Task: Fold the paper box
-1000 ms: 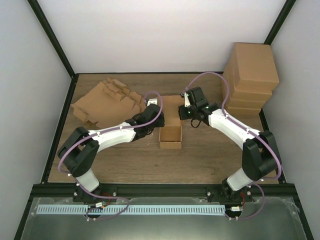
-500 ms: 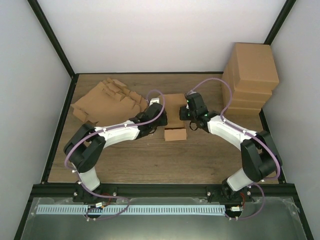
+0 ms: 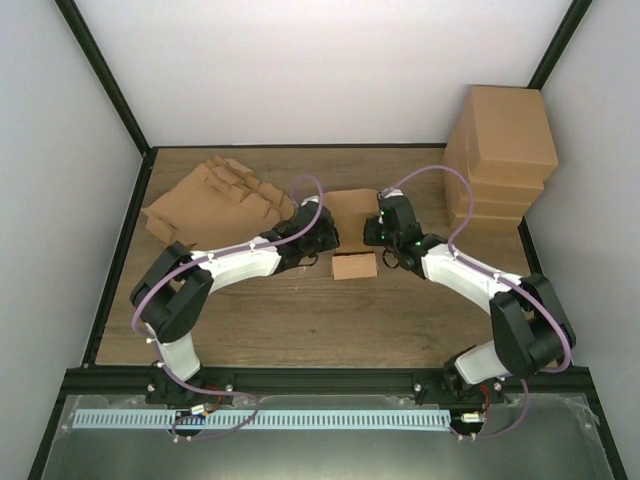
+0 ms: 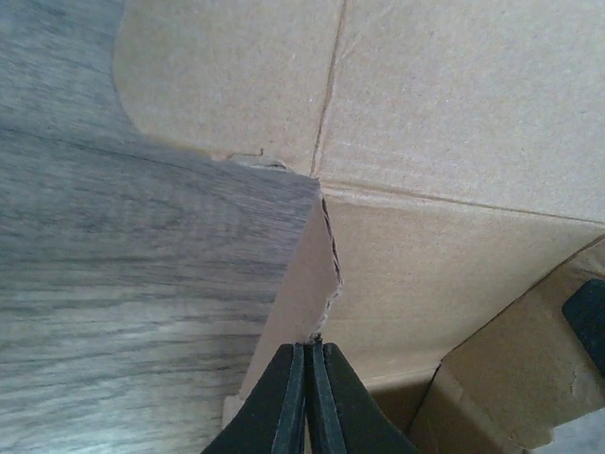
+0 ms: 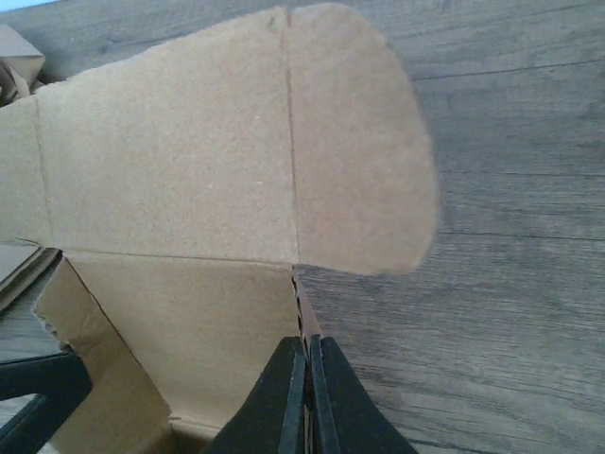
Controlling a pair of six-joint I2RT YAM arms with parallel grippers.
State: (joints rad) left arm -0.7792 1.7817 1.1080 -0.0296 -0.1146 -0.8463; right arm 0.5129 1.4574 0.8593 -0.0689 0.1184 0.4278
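Observation:
The paper box (image 3: pixel 352 240) is brown cardboard, half formed, at the table's middle, with its lid flap (image 3: pixel 348 208) lying flat behind it. My left gripper (image 3: pixel 327 243) is shut on the box's left side wall (image 4: pixel 298 284), pinching its top edge. On the opposite side, my right gripper (image 3: pixel 377 238) is shut on the right side wall (image 5: pixel 304 312). In the right wrist view the lid flap (image 5: pixel 227 142) with its rounded tab spreads over the wood beyond the fingers. The box's inside (image 4: pixel 444 284) is open and shows in the left wrist view.
A loose heap of flat cardboard blanks (image 3: pixel 215 200) lies at the back left. Finished closed boxes (image 3: pixel 500 160) are stacked at the back right corner. Black frame rails (image 3: pixel 120 250) edge the wooden table (image 3: pixel 300 320).
The left gripper has moved slightly to the right, and the box looks shorter from above than a second ago. Both grippers stayed shut.

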